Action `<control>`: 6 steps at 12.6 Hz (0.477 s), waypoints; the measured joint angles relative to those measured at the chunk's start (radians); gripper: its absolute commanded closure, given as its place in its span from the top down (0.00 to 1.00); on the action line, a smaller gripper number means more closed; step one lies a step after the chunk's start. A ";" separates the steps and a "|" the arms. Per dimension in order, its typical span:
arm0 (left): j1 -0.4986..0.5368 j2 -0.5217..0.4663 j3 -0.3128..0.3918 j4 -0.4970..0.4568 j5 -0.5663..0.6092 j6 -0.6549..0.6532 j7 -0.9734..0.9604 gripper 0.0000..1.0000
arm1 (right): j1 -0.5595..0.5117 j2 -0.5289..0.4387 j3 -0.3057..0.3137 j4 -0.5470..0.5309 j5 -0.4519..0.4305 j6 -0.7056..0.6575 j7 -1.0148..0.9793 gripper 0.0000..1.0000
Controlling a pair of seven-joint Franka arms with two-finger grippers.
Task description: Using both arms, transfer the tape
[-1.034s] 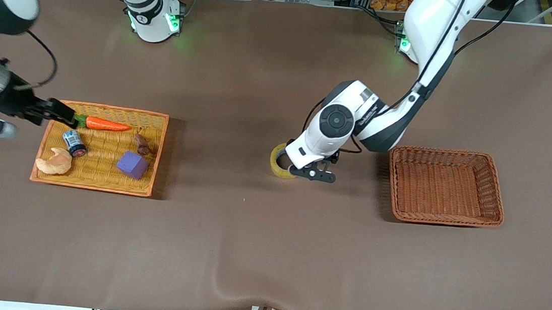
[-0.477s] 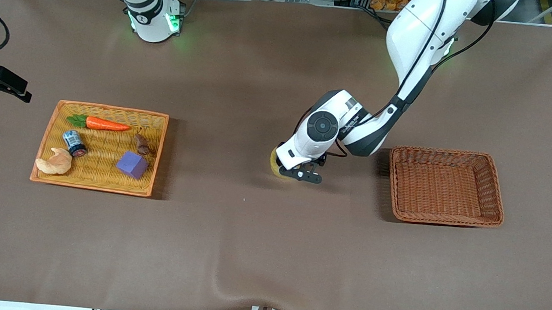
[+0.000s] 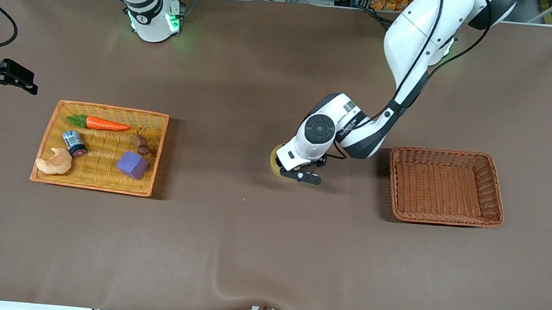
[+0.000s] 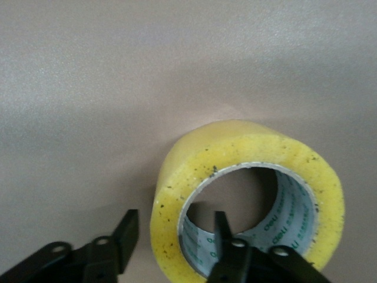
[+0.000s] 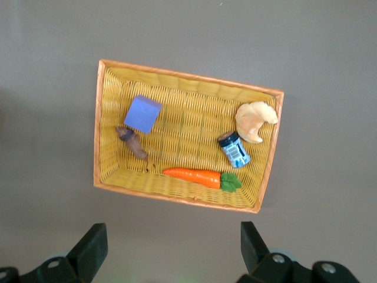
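The yellow tape roll [image 3: 274,161] rests on the brown table between the two baskets. My left gripper [image 3: 299,175] is down at the roll and hides most of it in the front view. In the left wrist view the tape [image 4: 177,188] shows its grey-white core. My left gripper [image 4: 174,229] is open, with one finger inside the core and the other outside, straddling the roll's wall without touching it. My right gripper [image 3: 19,80] is open and empty, up in the air past the yellow basket's end of the table; it also shows in the right wrist view [image 5: 174,243].
A yellow wicker basket [image 3: 108,107], also in the right wrist view [image 5: 188,75], holds a carrot [image 3: 102,123], a purple cube [image 3: 131,164], a croissant toy [image 3: 54,162], a small can [image 3: 74,142] and a brown piece [image 3: 142,144]. An empty brown wicker basket [image 3: 443,152] sits toward the left arm's end.
My left gripper has shifted over the tape and come down around its wall. My right gripper has drawn back from the yellow basket and now hangs off to its side.
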 measured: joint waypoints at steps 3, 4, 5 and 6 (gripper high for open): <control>0.000 0.000 0.001 0.005 0.008 -0.002 0.003 0.00 | 0.013 0.000 0.005 0.002 0.000 0.002 -0.007 1.00; 0.000 0.000 0.002 0.010 0.008 -0.004 0.003 0.00 | 0.024 0.000 0.006 0.002 -0.002 0.004 -0.007 1.00; 0.002 -0.004 0.003 0.018 0.008 -0.013 0.003 0.00 | 0.031 0.000 0.006 0.002 -0.004 0.006 -0.007 1.00; 0.006 -0.018 0.004 0.027 0.008 -0.029 0.003 0.00 | 0.032 0.000 0.006 0.002 -0.005 0.009 -0.007 1.00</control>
